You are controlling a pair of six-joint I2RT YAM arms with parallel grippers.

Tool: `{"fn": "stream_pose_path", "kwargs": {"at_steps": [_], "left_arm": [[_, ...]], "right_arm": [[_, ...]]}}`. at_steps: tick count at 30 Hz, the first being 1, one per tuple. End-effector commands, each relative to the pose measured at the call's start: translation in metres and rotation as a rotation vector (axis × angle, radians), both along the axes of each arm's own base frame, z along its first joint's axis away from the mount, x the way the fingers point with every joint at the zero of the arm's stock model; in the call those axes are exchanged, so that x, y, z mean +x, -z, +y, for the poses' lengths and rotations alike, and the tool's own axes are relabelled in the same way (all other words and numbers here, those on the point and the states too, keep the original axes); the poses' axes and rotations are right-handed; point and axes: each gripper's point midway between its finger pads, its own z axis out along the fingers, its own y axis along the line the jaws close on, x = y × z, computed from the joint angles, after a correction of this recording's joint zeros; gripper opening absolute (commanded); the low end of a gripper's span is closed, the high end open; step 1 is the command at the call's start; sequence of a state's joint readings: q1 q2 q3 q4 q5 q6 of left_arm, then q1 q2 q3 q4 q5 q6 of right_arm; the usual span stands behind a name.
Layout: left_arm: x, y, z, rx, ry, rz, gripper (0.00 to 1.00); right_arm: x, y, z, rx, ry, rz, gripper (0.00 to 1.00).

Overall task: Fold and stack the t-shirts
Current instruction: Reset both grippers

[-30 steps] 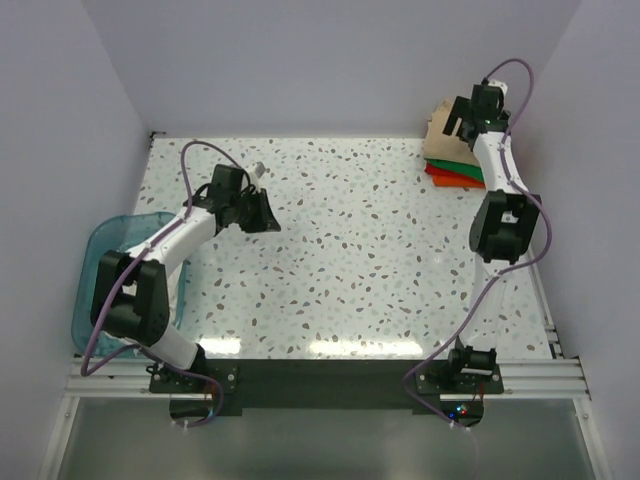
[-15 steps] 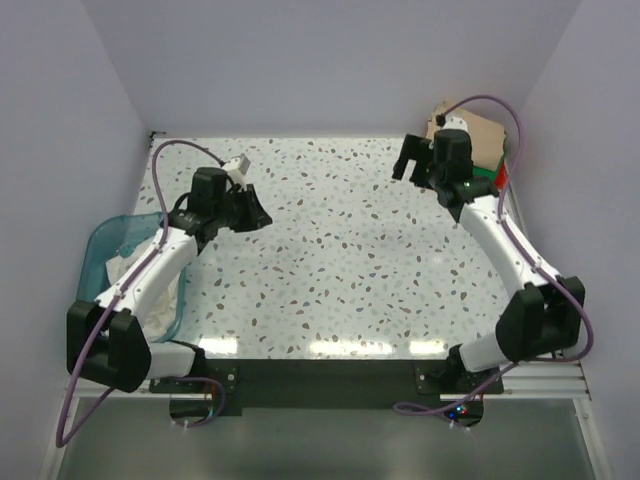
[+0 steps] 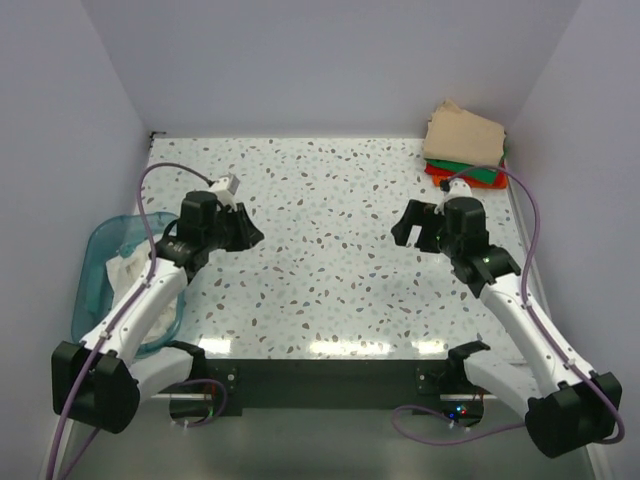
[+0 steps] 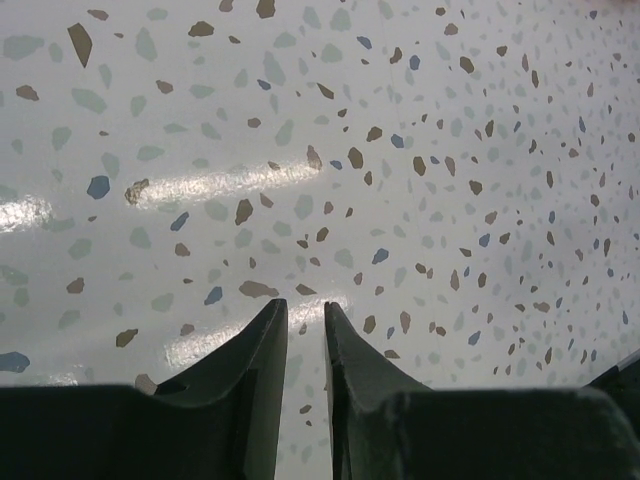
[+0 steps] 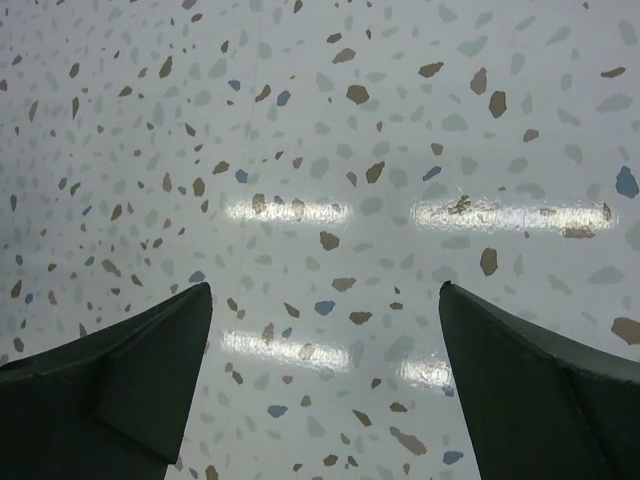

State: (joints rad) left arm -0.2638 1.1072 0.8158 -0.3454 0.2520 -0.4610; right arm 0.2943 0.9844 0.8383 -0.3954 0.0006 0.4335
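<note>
T-shirts (image 3: 462, 140) sat in a pile far past the right pincer (image 3: 412, 225), off to its right, and both pincers held nothing.
The tan shirt (image 3: 465, 133) lay on top, with the green shirt (image 3: 490, 177) and the orange-red shirt (image 3: 438, 170) under it. The right pincer's jaws were spread wide over the table (image 3: 330, 200). The left pincer (image 3: 245, 228) had its jaws only a little apart. A white shirt (image 3: 125, 272) lay crumpled in the teal basket (image 3: 95, 245), back behind the left pincer. I think the shirts are soft, light and floppy. It looked best to pinch the white one by a raised fold or an edge and lift slowly, since it would sag.
</note>
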Motion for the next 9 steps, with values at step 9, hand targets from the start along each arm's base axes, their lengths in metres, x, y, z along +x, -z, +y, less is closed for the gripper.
{"fn": "stream_pose_path", "kwargs": {"at_steps": [9], "left_arm": [[0.0032,-0.0116,0.0052,-0.010,-0.032,-0.083,0.26]], "right_arm": [[-0.0151,0.0075,-0.0026,-0.022,-0.029,0.032,0.99]]}}
